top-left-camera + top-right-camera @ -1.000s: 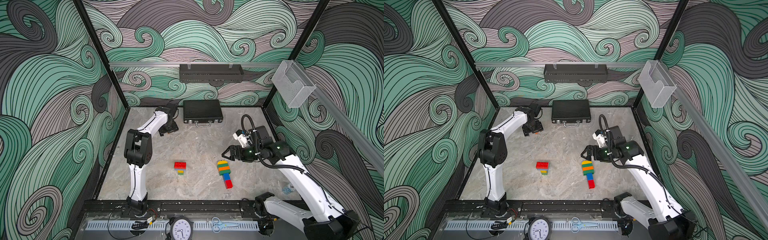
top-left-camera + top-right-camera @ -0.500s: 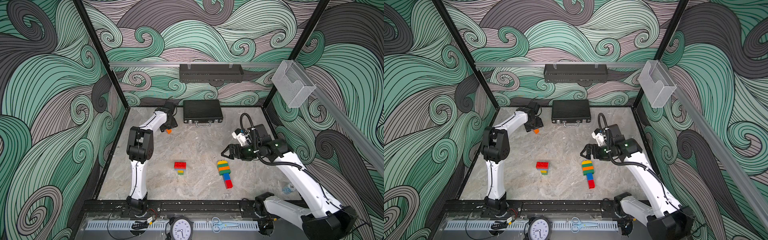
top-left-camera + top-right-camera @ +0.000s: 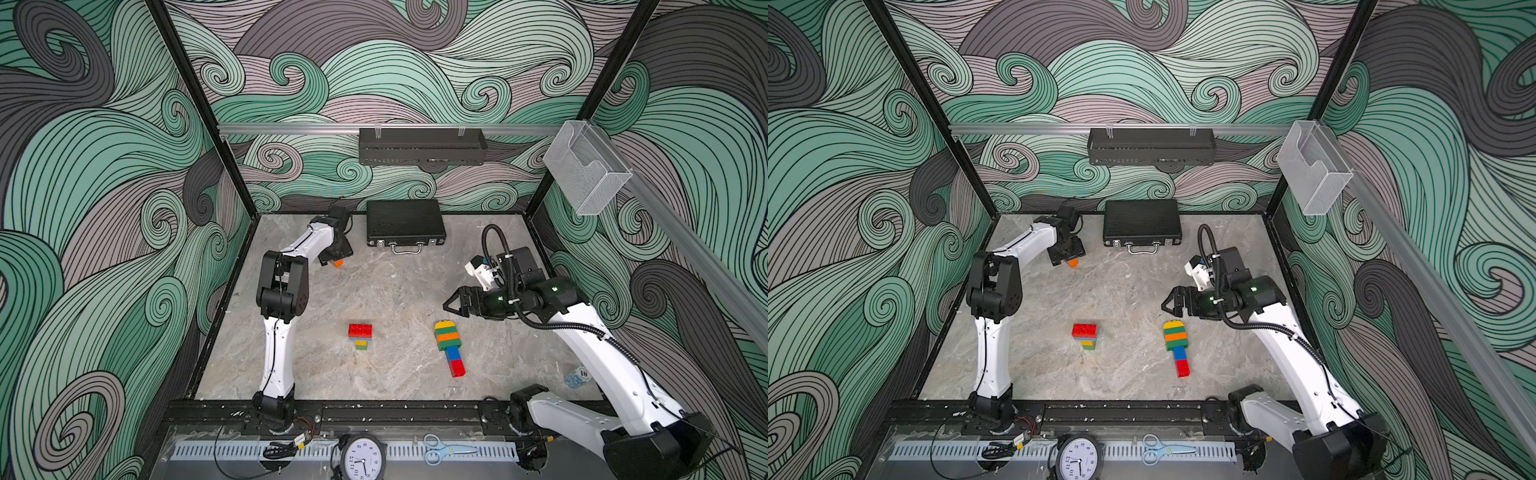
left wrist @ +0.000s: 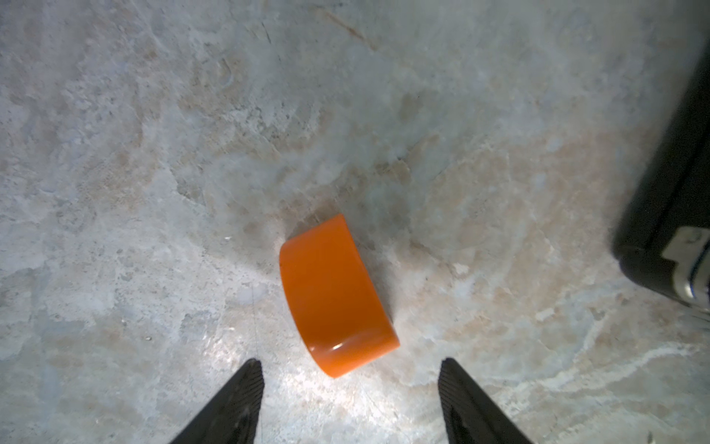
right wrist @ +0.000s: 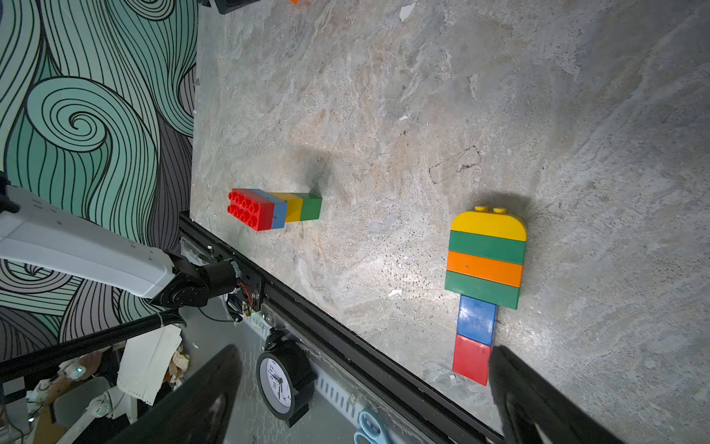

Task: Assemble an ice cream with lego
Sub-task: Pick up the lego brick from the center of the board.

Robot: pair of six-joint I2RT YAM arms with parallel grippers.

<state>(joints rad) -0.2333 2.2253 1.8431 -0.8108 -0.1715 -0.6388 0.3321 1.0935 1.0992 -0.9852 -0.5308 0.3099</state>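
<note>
Left wrist: left gripper [image 4: 349, 369] jaws apart, empty, orange half-round piece [image 4: 330, 296] just ahead; right gripper [image 3: 451, 303] spread wide, empty.

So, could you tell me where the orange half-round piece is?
In both top views, the orange half-round piece lies far left on the table, by the left gripper and the black briefcase.

Both arms pair white shells with black joints, the right arm [image 3: 604, 363] carrying a black ribbed cable [image 3: 557, 327] and perhaps a green light [image 3: 555, 286], the left tool [image 4: 349, 367] with black ridged fingers [image 4: 238, 403].
</note>
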